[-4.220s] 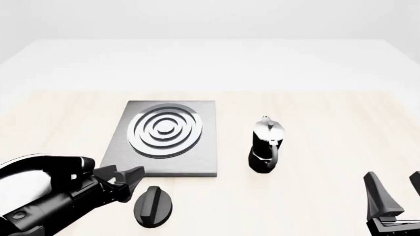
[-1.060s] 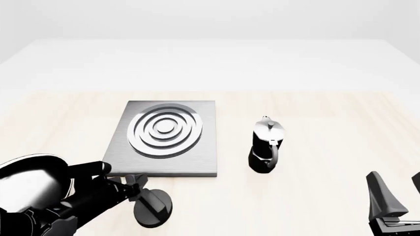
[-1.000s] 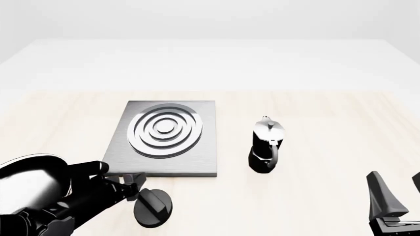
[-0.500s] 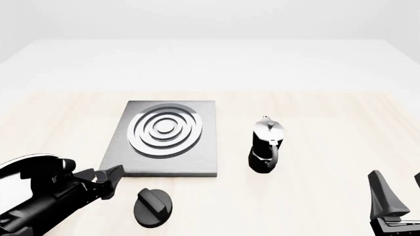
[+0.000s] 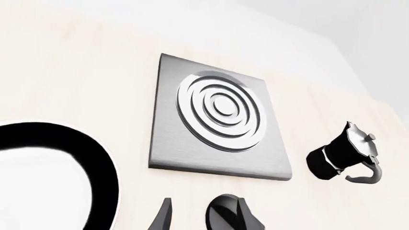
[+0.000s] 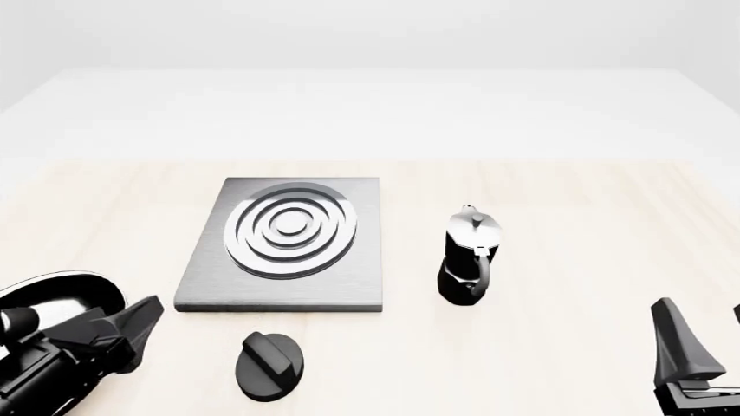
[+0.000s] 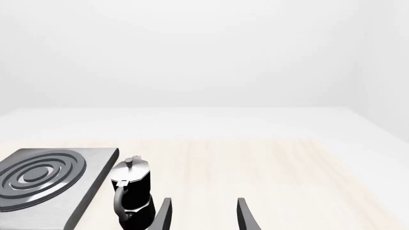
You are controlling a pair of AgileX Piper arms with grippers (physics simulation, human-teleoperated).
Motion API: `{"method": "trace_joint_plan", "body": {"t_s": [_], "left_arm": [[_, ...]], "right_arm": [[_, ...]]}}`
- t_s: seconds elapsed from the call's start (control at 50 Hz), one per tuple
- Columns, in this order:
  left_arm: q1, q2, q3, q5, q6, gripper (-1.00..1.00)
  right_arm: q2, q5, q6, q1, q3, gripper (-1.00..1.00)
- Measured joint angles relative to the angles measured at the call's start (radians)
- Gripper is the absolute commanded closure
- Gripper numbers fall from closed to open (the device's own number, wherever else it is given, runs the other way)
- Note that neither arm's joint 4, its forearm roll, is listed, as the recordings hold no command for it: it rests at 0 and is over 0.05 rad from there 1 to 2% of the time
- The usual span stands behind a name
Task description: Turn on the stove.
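The stove (image 6: 277, 247) is a flat brushed grey slab with silver burner rings, left of the table's middle. It also shows in the left wrist view (image 5: 217, 120) and the right wrist view (image 7: 45, 177). Its black round knob (image 6: 270, 367) lies on the table just in front of the slab, and also shows in the left wrist view (image 5: 231, 219). My left gripper (image 6: 133, 325) is open and empty. It is left of the knob and not touching it. One of its fingers (image 5: 163, 216) shows beside the knob. My right gripper (image 6: 703, 334) is open and empty at the front right, and its jaws stand apart in the right wrist view (image 7: 201, 211).
A black-and-silver moka pot (image 6: 469, 256) stands upright to the right of the stove (image 7: 131, 191) (image 5: 342, 153). A glossy black frying pan (image 5: 105, 167) sits at the front left, partly behind my left arm (image 6: 52, 290).
My left gripper was closer to the knob a second ago. It has pulled back to the left. The knob's raised bar sits at a different angle than 4 seconds ago.
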Motion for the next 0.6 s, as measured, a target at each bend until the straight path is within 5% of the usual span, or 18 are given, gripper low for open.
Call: {"method": "trace_joint_plan", "body": {"t_s": [0.24,0.6], "left_arm": [[0.021,-0.280,0.007,0.160,0.027,-1.00],[-0.001,-0.424,-0.025,0.138,0.016,-1.00]], "right_arm": [[0.000,-0.001,0.003,0.000,0.000,-1.00],[0.000,-0.001,0.005,0.001,0.000,-1.00]]}}
